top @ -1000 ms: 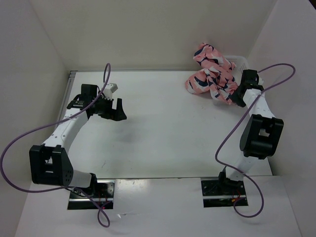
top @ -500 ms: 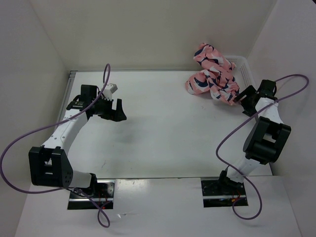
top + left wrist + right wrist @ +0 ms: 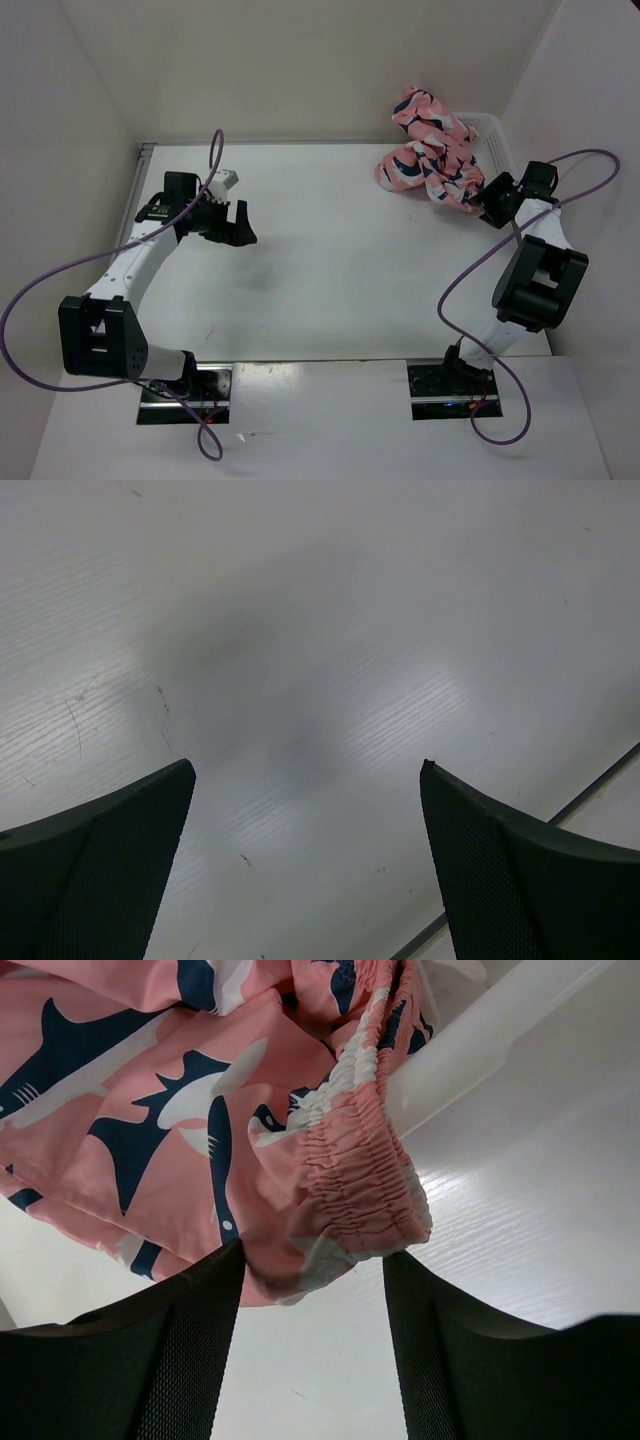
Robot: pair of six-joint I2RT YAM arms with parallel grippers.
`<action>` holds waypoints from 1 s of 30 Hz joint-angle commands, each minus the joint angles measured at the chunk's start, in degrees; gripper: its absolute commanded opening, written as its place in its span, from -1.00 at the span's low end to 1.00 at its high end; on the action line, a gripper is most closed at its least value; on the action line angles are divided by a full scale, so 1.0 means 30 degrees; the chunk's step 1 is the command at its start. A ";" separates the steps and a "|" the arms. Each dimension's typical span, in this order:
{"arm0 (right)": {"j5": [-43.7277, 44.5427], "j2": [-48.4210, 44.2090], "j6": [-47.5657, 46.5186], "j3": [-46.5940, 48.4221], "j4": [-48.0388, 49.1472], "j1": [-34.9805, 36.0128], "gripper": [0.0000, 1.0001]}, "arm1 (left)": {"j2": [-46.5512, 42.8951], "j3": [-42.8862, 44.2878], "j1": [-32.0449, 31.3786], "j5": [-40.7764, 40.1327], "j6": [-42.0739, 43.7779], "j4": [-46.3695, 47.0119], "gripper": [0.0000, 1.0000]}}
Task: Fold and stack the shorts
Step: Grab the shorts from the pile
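The salmon-pink shorts (image 3: 432,152) with navy and white shapes lie crumpled, spilling out of the white mesh basket (image 3: 497,135) at the back right onto the table. In the right wrist view the shorts (image 3: 150,1100) fill the top, and their gathered waistband (image 3: 360,1175) hangs over the basket rim (image 3: 480,1045). My right gripper (image 3: 487,203) (image 3: 312,1260) is open at the lower right edge of the shorts, with the waistband's end just between the fingertips. My left gripper (image 3: 243,222) (image 3: 308,770) is open and empty over bare table at the left.
White walls close in the table on the left, back and right. A seam line (image 3: 590,780) crosses the table by the left gripper. Purple cables (image 3: 560,160) loop from both arms.
My right wrist has turned, with the gripper staying at the lower right edge of the shorts. The left arm has not moved.
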 commanded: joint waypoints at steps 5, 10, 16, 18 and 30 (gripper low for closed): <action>0.1226 0.0466 0.0442 -0.0159 0.1620 -0.0116 0.16 | 0.0245 0.0368 0.0020 0.0678 0.0076 -0.0042 1.00; 0.1465 0.0466 0.0442 0.0017 0.1620 -0.0116 -0.13 | 0.0245 0.0368 0.0020 0.0678 0.0076 -0.0042 1.00; 0.1465 0.0116 0.0207 -0.0159 0.1620 -0.0116 -0.54 | 0.0069 0.0368 0.0020 0.0854 0.0076 -0.0042 1.00; 0.1639 -0.0059 -0.0027 -0.0159 0.1620 -0.0116 -0.67 | 0.0069 0.0194 0.0020 0.0854 0.0076 -0.0042 1.00; 0.2898 -0.1612 -0.0964 0.2239 0.1444 0.2167 -0.99 | -0.0312 0.1037 0.0020 0.0854 0.0076 0.0339 1.00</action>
